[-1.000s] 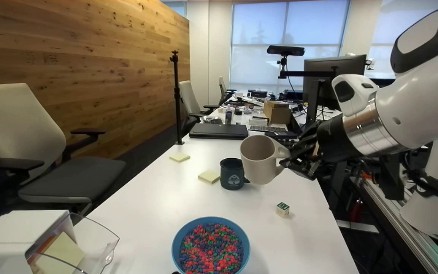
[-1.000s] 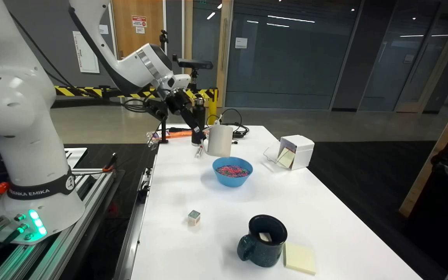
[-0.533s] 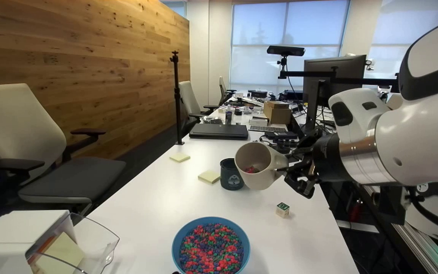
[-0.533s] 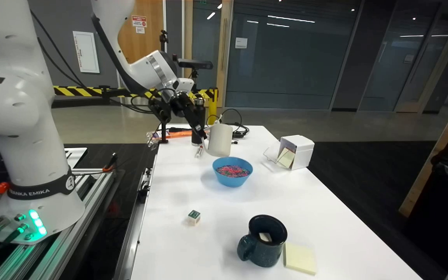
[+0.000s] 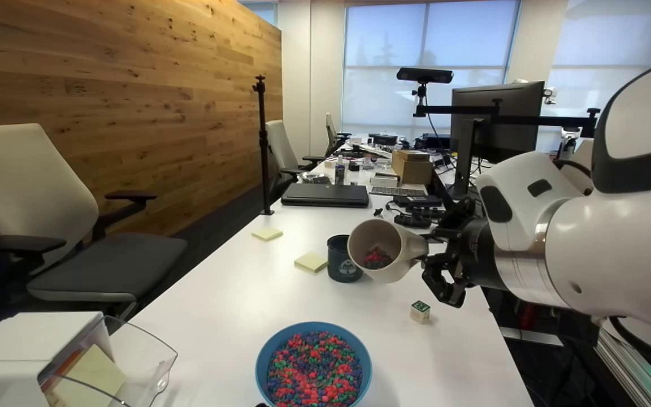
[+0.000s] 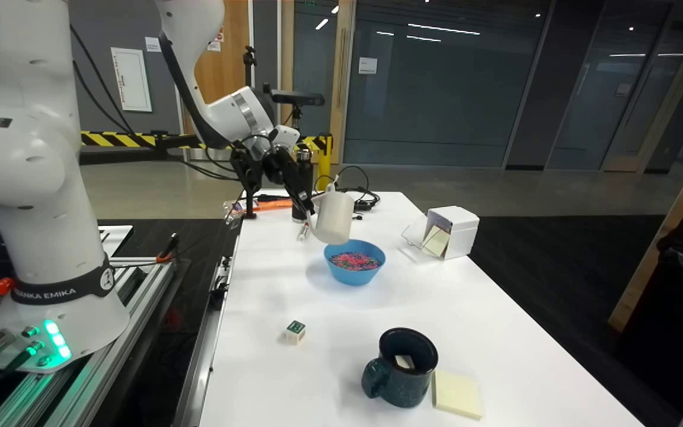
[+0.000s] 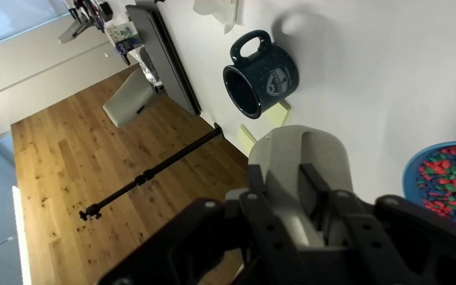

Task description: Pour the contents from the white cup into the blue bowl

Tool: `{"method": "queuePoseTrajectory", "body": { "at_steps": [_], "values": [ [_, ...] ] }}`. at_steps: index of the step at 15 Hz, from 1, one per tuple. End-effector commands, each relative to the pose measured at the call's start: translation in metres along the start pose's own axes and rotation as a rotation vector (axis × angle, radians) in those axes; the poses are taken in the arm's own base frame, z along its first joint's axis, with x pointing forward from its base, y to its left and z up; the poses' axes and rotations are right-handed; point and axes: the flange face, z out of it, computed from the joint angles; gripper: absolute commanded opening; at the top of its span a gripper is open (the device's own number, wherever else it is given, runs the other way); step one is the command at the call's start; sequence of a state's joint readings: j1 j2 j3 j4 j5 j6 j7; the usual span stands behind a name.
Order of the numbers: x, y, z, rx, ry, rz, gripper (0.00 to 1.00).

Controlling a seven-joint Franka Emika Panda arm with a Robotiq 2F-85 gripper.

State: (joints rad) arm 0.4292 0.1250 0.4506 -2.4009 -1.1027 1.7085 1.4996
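Tilted on its side in the air is the white cup, its mouth angled toward the camera in an exterior view. Red and dark bits lie inside against its lower wall. My gripper is shut on the cup's handle, one finger on either side. The blue bowl stands upright on the table below the cup, filled with red, green and blue bits. In the wrist view the bowl shows at the right edge, beside the cup. No bits are seen falling.
A dark mug stands on the table near yellow note pads. A lettered block lies closer to the robot. A white box and a black bottle stand nearby.
The cup has tipped further in my grip, its mouth turning downward, and the bits inside have come into view. The wrist has rotated. The bowl has not moved.
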Motion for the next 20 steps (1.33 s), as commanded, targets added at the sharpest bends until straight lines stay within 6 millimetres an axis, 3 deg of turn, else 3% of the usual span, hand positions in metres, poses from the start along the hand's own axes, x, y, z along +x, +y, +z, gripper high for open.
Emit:
{"method": "queuePoseTrajectory", "body": {
  "at_steps": [1,10,20],
  "values": [
    [0.011,0.001,-0.005,-0.067,0.023,-0.082,0.07],
    [0.028,-0.004,-0.011,-0.13,0.087,-0.251,0.07],
    [0.026,-0.011,-0.01,-0.215,0.157,-0.374,0.07]
  ]
}}
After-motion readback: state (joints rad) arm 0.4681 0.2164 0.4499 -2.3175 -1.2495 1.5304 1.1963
